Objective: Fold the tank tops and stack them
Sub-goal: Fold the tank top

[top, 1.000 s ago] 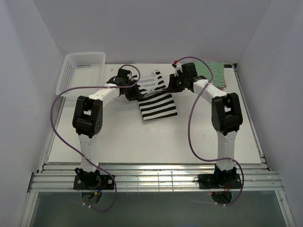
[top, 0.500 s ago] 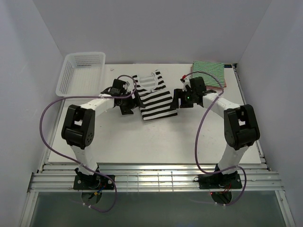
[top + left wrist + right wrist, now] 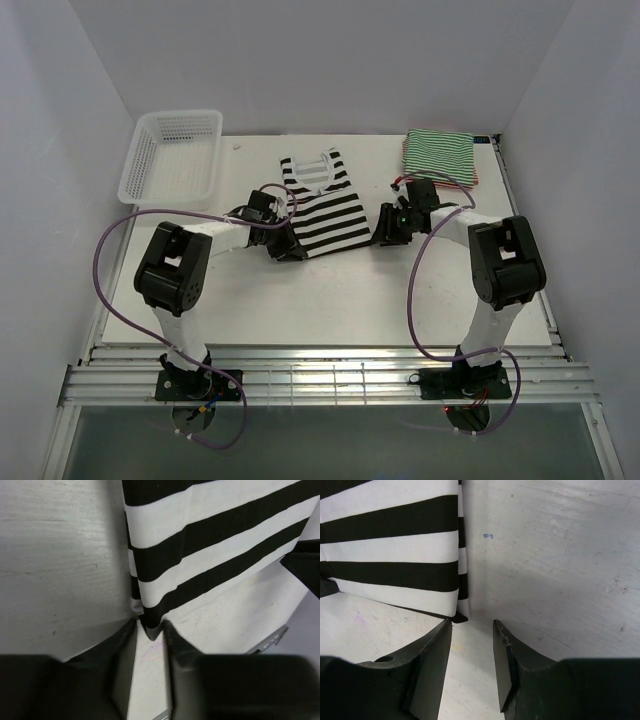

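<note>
We see the black-and-white tank top [image 3: 325, 205] lying flat at mid-frame. The left gripper [image 3: 284, 250] and right gripper [image 3: 384, 236] sit at its lower corners, fingers apart, seemingly placed to fold it.

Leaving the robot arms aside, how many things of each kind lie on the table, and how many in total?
Tank tops: 2 in plain sight, the black-and-white tank top and the green-and-white tank top; a reddish edge under the green one may be a third.
White mesh basket: 1
Total: 3 sure
</note>
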You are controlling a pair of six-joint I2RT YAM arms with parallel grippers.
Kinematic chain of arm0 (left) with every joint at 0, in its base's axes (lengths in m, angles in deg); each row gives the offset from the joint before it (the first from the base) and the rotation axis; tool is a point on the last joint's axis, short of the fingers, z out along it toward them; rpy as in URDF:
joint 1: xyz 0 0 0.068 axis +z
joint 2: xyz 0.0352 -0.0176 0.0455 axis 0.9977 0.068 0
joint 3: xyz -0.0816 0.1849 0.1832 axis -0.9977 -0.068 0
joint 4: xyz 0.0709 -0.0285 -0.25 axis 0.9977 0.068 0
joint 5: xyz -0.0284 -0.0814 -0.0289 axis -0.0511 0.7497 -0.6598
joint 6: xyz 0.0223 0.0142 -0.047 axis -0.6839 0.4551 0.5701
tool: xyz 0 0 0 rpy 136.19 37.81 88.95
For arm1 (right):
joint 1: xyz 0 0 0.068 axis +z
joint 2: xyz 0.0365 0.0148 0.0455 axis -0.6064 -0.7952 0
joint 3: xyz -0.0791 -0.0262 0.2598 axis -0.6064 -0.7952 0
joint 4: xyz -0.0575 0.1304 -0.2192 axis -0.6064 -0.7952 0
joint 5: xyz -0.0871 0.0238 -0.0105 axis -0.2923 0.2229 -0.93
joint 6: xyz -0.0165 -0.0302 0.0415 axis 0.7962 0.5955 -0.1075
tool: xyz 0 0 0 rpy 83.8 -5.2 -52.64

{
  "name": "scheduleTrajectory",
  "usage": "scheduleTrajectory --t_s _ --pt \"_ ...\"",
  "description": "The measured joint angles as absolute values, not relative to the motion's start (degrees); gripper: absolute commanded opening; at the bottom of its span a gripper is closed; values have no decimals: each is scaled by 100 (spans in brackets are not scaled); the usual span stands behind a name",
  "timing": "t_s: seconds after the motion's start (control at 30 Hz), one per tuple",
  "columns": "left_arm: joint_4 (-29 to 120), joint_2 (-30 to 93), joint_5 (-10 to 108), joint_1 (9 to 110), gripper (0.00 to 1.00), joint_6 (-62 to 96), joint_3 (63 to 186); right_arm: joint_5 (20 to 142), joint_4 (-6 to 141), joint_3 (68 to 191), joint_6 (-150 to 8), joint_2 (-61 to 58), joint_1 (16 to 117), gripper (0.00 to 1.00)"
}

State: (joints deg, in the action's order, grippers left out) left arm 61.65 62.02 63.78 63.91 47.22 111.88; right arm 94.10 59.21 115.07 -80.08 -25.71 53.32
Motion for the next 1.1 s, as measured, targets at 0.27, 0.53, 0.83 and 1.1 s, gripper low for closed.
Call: scheduleTrajectory --t_s 0.27,0.53,0.83,1.1 --pt "6030 6355 6560 6388 10 4724 11212 9659 6275 11494 -8174 -2708 5299 38" --pt "5993 6355 6573 6384 0 4740 11205 9834 6441 11411 -8259 -2750 5299 8" --pt "5934 5913 6558 6318 0 4860 10702 10363 7081 10547 -8403 -2313 5277 8" --pt "6436 3730 6649 5783 0 5225 9859 10251 6435 9238 -8432 605 5288 8"
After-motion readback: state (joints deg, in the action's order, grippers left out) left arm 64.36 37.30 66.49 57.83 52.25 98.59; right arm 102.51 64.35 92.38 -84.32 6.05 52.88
